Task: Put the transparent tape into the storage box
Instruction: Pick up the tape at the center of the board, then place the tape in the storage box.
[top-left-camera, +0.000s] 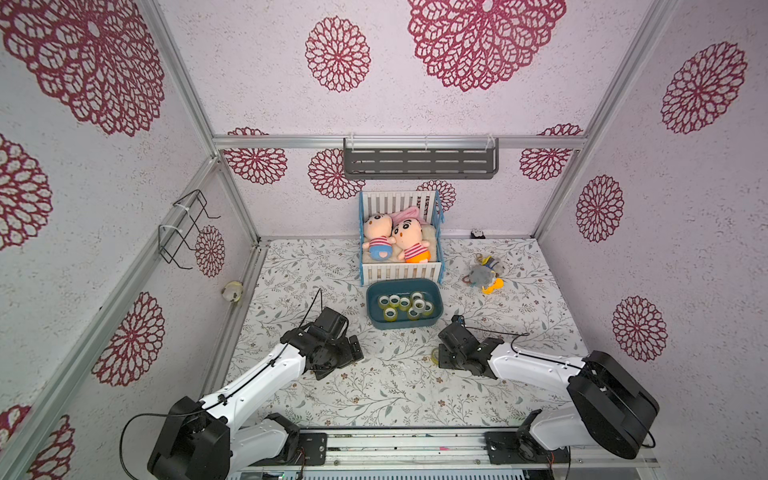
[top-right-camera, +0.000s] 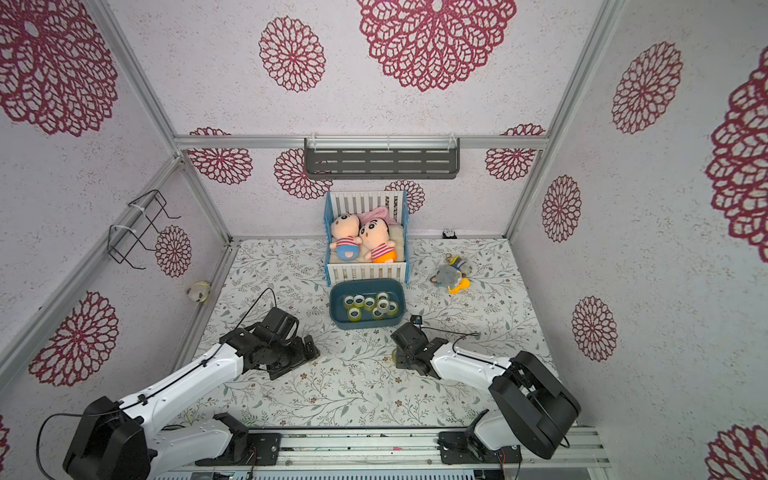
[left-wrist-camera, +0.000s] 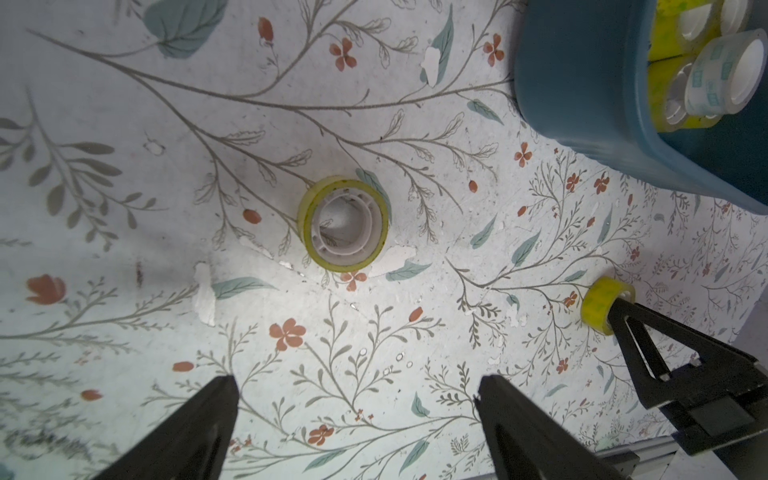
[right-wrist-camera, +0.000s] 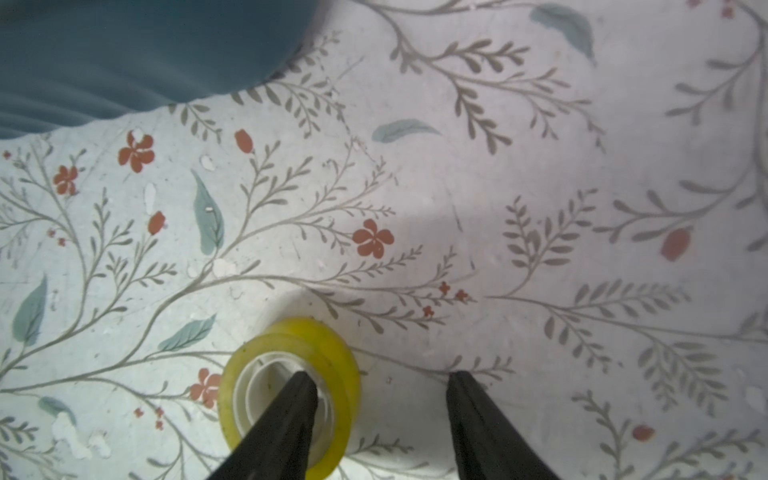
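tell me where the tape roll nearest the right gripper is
In a top view the tape roll lies flat on the table in front of the storage box, at the tips of the right gripper.

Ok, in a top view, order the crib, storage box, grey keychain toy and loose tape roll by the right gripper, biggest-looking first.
1. crib
2. storage box
3. grey keychain toy
4. loose tape roll, only partly visible

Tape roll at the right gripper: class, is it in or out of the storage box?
Out. The tape roll rests on the table, apart from the storage box.
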